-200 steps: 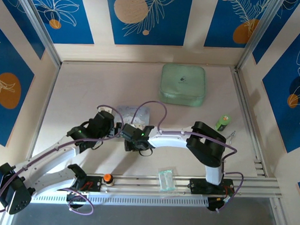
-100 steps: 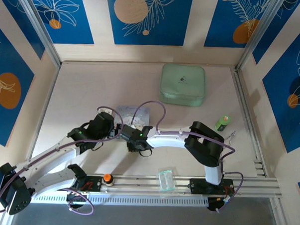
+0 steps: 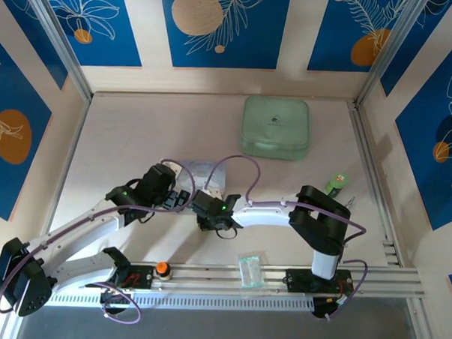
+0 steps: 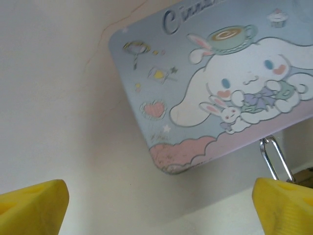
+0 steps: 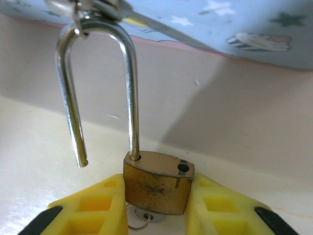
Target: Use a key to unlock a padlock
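A small brass padlock [image 5: 157,180] is clamped between the yellow fingers [image 5: 98,208] of my right gripper [image 5: 156,192]. Its silver shackle [image 5: 130,93] stands up with one leg out of the body, hooked through the clasp of the pastel blue cartoon box [image 5: 230,24]. Under the padlock body sits the key [image 5: 145,218] with a thin wire ring. My left gripper [image 4: 159,208] is open, hovering over bare table just short of the box's [image 4: 215,88] near corner. In the top view both grippers [image 3: 181,199] [image 3: 208,202] meet below the box [image 3: 200,170].
A mint green case [image 3: 276,127] lies at the back right. A small green bottle [image 3: 336,183] stands near the right wall. A clear plastic bag [image 3: 250,270] and an orange button [image 3: 162,269] sit on the front rail.
My right gripper has narrowed onto the padlock body. Both arms have shifted slightly to the right, and the left gripper has edged closer to the box.
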Robot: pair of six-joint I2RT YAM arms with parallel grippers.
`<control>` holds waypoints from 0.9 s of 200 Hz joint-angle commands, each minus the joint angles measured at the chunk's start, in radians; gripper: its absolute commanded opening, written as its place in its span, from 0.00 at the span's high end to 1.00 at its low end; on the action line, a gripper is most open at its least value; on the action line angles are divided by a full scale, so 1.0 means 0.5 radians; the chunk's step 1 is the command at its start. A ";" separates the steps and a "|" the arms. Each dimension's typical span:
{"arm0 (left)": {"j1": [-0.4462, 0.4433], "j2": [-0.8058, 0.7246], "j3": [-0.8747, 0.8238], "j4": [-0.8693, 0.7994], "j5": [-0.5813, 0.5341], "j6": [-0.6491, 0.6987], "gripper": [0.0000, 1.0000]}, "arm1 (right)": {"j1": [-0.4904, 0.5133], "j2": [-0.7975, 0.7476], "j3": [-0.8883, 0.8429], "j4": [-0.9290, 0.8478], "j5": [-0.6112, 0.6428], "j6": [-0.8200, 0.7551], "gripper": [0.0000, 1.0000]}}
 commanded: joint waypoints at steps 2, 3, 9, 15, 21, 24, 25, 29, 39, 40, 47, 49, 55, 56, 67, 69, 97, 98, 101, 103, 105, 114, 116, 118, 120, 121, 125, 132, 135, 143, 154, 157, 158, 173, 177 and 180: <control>-0.016 -0.067 -0.003 0.190 0.158 0.288 0.07 | -0.043 -0.066 -0.180 -0.128 -0.027 0.043 0.73; -0.016 -0.067 -0.001 0.192 0.161 0.292 0.08 | -0.045 -0.070 -0.183 -0.127 -0.026 0.043 0.73; -0.016 -0.054 0.017 0.190 0.181 0.341 0.10 | -0.050 -0.097 -0.213 -0.121 -0.017 0.043 0.73; -0.016 -0.029 0.043 0.172 0.201 0.392 0.12 | -0.057 -0.123 -0.247 -0.114 -0.011 0.041 0.73; -0.016 0.002 0.083 0.138 0.210 0.425 0.13 | -0.064 -0.151 -0.278 -0.102 -0.014 0.036 0.73; -0.015 0.032 0.102 0.122 0.216 0.440 0.15 | -0.068 -0.164 -0.293 -0.093 -0.019 0.034 0.73; -0.015 0.041 0.112 0.115 0.219 0.446 0.15 | -0.071 -0.169 -0.297 -0.091 -0.021 0.032 0.73; -0.019 0.063 0.140 0.091 0.226 0.470 0.15 | -0.081 -0.186 -0.318 -0.079 -0.031 0.030 0.73; -0.034 0.150 0.190 0.064 0.260 0.544 0.19 | -0.112 -0.227 -0.372 -0.049 -0.055 0.028 0.73; -0.037 0.156 0.193 0.063 0.262 0.552 0.20 | -0.114 -0.231 -0.378 -0.044 -0.057 0.028 0.73; -0.064 0.213 0.214 0.056 0.278 0.604 0.22 | -0.140 -0.257 -0.422 -0.010 -0.082 0.016 0.73; -0.072 0.229 0.220 0.054 0.288 0.623 0.23 | -0.143 -0.264 -0.433 -0.005 -0.084 0.015 0.73; -0.100 0.270 0.234 0.061 0.310 0.669 0.23 | -0.161 -0.283 -0.462 0.012 -0.090 0.020 0.73; -0.104 0.276 0.234 0.066 0.315 0.677 0.23 | -0.163 -0.287 -0.467 0.014 -0.092 0.017 0.73; -0.137 0.333 0.232 0.141 0.380 0.744 0.23 | -0.188 -0.312 -0.510 0.040 -0.109 0.007 0.73; -0.144 0.344 0.234 0.154 0.400 0.763 0.23 | -0.196 -0.315 -0.517 0.041 -0.113 0.008 0.73; -0.184 0.486 0.213 0.301 0.649 0.963 0.23 | -0.255 -0.386 -0.623 0.149 -0.174 0.011 0.73; -0.185 0.492 0.213 0.303 0.655 0.965 0.23 | -0.256 -0.388 -0.625 0.155 -0.177 0.011 0.73; -0.183 0.508 0.213 0.305 0.673 0.984 0.23 | -0.257 -0.393 -0.637 0.168 -0.184 0.015 0.73; -0.182 0.519 0.213 0.306 0.683 0.995 0.23 | -0.258 -0.393 -0.640 0.174 -0.187 0.018 0.73; -0.183 0.530 0.213 0.307 0.691 1.002 0.23 | -0.261 -0.394 -0.645 0.180 -0.190 0.019 0.73; -0.190 0.569 0.209 0.325 0.689 1.032 0.23 | -0.263 -0.400 -0.655 0.189 -0.187 0.035 0.73; -0.191 0.577 0.206 0.333 0.683 1.038 0.23 | -0.260 -0.403 -0.658 0.191 -0.186 0.041 0.73; -0.195 0.583 0.204 0.341 0.676 1.042 0.23 | -0.258 -0.402 -0.660 0.193 -0.184 0.045 0.73; -0.197 0.590 0.198 0.351 0.661 1.048 0.22 | -0.260 -0.405 -0.661 0.198 -0.181 0.048 0.73; -0.197 0.593 0.197 0.354 0.656 1.051 0.22 | -0.260 -0.406 -0.662 0.199 -0.180 0.048 0.73; -0.205 0.608 0.190 0.364 0.640 1.066 0.22 | -0.258 -0.407 -0.668 0.210 -0.177 0.054 0.73; -0.215 0.632 0.184 0.366 0.622 1.101 0.21 | -0.256 -0.404 -0.678 0.225 -0.175 0.069 0.73; -0.220 0.642 0.181 0.372 0.614 1.116 0.21 | -0.255 -0.402 -0.681 0.231 -0.171 0.072 0.73; -0.230 0.670 0.171 0.391 0.591 1.141 0.21 | -0.259 -0.396 -0.688 0.248 -0.174 0.085 0.73; -0.238 0.711 0.162 0.400 0.537 1.151 0.19 | -0.258 -0.389 -0.693 0.265 -0.179 0.103 0.73; -0.239 0.719 0.159 0.403 0.527 1.151 0.19 | -0.258 -0.387 -0.694 0.270 -0.177 0.108 0.73; -0.239 0.722 0.157 0.406 0.520 1.153 0.19 | -0.256 -0.386 -0.697 0.272 -0.178 0.111 0.73; -0.250 0.756 0.120 0.440 0.411 1.166 0.16 | -0.252 -0.386 -0.716 0.318 -0.173 0.166 0.73; -0.257 0.762 0.111 0.442 0.380 1.171 0.16 | -0.252 -0.389 -0.727 0.341 -0.172 0.181 0.73; -0.259 0.766 0.107 0.440 0.362 1.173 0.16 | -0.251 -0.389 -0.736 0.363 -0.173 0.197 0.73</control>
